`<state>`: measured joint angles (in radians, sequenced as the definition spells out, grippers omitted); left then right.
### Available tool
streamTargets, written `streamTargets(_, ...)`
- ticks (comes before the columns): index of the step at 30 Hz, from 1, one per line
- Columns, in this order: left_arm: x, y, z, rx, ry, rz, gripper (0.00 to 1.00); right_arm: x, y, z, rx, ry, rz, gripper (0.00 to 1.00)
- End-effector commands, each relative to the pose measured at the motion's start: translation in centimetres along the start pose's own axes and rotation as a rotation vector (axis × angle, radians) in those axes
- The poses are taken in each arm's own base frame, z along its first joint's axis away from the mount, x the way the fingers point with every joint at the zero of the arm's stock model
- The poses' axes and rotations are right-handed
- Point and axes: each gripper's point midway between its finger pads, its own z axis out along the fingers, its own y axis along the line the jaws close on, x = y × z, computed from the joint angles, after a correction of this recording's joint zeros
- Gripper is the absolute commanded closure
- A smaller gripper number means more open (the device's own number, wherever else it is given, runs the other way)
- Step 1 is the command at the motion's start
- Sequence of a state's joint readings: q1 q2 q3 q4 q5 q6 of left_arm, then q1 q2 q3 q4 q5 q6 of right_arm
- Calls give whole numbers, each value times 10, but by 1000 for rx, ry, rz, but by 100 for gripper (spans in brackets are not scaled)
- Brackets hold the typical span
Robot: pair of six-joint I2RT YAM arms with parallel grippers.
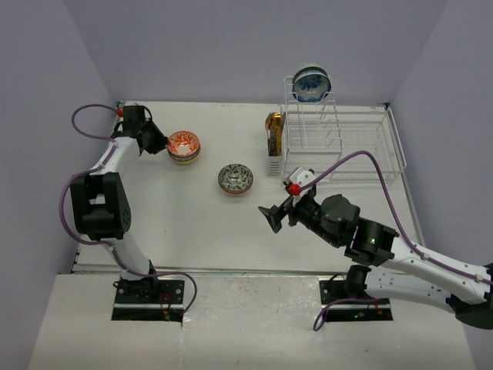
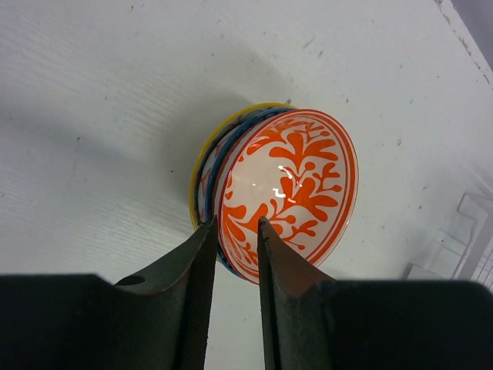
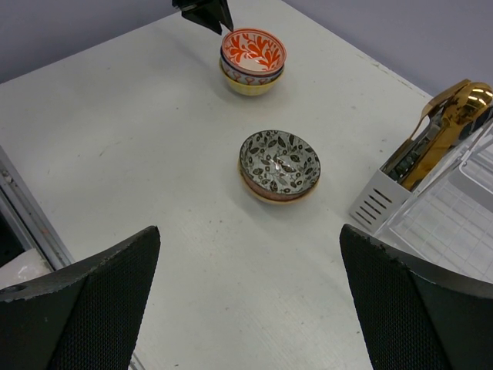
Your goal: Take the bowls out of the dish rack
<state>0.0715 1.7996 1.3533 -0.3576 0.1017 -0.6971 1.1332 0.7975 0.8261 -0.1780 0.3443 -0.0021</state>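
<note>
An orange-red patterned bowl [image 1: 183, 143] tops a small stack of bowls at the far left of the table; it also shows in the left wrist view [image 2: 289, 193] and the right wrist view [image 3: 253, 50]. My left gripper [image 1: 159, 142] [image 2: 235, 223] is opening at that bowl's near rim, one finger inside and one outside. A grey leaf-patterned bowl [image 1: 235, 179] [image 3: 279, 163] sits on another bowl mid-table. A blue speckled bowl [image 1: 311, 83] stands upright in the white dish rack [image 1: 339, 146]. My right gripper [image 1: 273, 218] [image 3: 250, 231] is wide open and empty, near the grey bowl.
A gold-brown utensil holder [image 1: 274, 135] [image 3: 439, 131] hangs in a white slotted caddy on the rack's left side. The rack's low wire basket [image 3: 454, 223] lies at the right. Grey walls enclose the table on three sides.
</note>
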Motion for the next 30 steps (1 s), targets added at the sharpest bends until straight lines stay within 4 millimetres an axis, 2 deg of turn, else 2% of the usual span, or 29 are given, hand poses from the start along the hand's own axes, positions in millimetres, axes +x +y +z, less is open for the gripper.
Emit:
streamTargets(1, -22, -14, -22, 65, -78, -1, 72, -9, 2, 2, -1, -38, 24, 1)
streamTargets(3, -20, -14, -27, 71, -80, 1, 71, -11, -3, 2, 32, -41, 53, 1)
streamTargets(4, -24, -19, -38, 92, -104, 14, 69, -12, -8, 2, 51, -44, 69, 1)
streamTargets(6, -25, -21, -52, 105, -121, 32, 59, -20, -19, 2, 93, -62, 151, 1)
streamTargets(7, -31, -28, -74, 129, -156, 63, 55, -24, -20, 3, 85, -64, 179, 1)
streamTargets(8, -33, -30, -86, 142, -175, 77, 42, -33, -26, 1, 94, -66, 215, 1)
streamTargets(9, -29, -29, -97, 146, -185, 91, 34, -37, -41, 3, 139, -68, 290, 1)
streamTargets(10, -34, -37, -130, 186, -246, 117, 24, -42, -47, 5, 154, -67, 327, 1)
streamTargets(11, -33, -36, -145, 193, -275, 125, 6, -52, -50, 8, 145, -70, 368, 1)
streamTargets(12, -23, -28, -153, 183, -278, 129, 0, -58, -69, 10, 191, -88, 453, 1)
streamTargets(13, -26, -31, -188, 217, -353, 152, 0, -73, -76, 9, 192, -120, 498, 1)
streamTargets(14, -23, -28, -200, 218, -374, 158, 0, -75, -93, 15, 214, -120, 550, 1)
streamTargets(15, -13, -20, -207, 210, -377, 176, 0, -80, -102, 17, 232, -136, 636, 1)
streamTargets(16, -9, -24, -235, 258, -432, 198, 0, -86, -111, 19, 252, -153, 672, 1)
streamTargets(17, -5, -23, -244, 273, -446, 216, 0, -102, -120, 18, 266, -194, 706, 1)
streamTargets(18, 0, -25, -253, 300, -455, 246, 0, -101, -138, 25, 339, -218, 778, 1)
streamTargets(19, 10, -24, -264, 329, -459, 299, 0, -107, -148, 25, 371, -253, 818, 1)
streamTargets(21, 19, -19, -270, 325, -449, 333, 0, -113, -172, 33, 429, -324, 929, 1)
streamTargets(22, 26, -11, -274, 301, -443, 350, 0, -115, -179, 35, 440, -346, 962, 1)
streamTargets(23, 31, -3, -270, 277, -430, 347, 0, -118, -196, 33, 475, -385, 1010, 1)
streamTargets(24, 35, 3, -274, 263, -445, 343, 0, -122, -207, 39, 468, -434, 1109, 1)
streamTargets(25, 37, 6, -274, 265, -456, 345, 0, -118, -213, 42, 471, -437, 1157, 1)
streamTargets(26, 48, 17, -259, 247, -435, 341, 0, -119, -231, 40, 487, -496, 1272, 1)
streamTargets(28, 50, 25, -259, 237, -480, 336, 0, -113, -257, 50, 497, -545, 1354, 1)
streamTargets(29, 56, 34, -249, 215, -466, 334, 0, -114, -263, 55, 481, -569, 1425, 1)
streamTargets(30, 56, 38, -250, 206, -482, 332, 0, -113, -271, 61, 478, -576, 1453, 1)
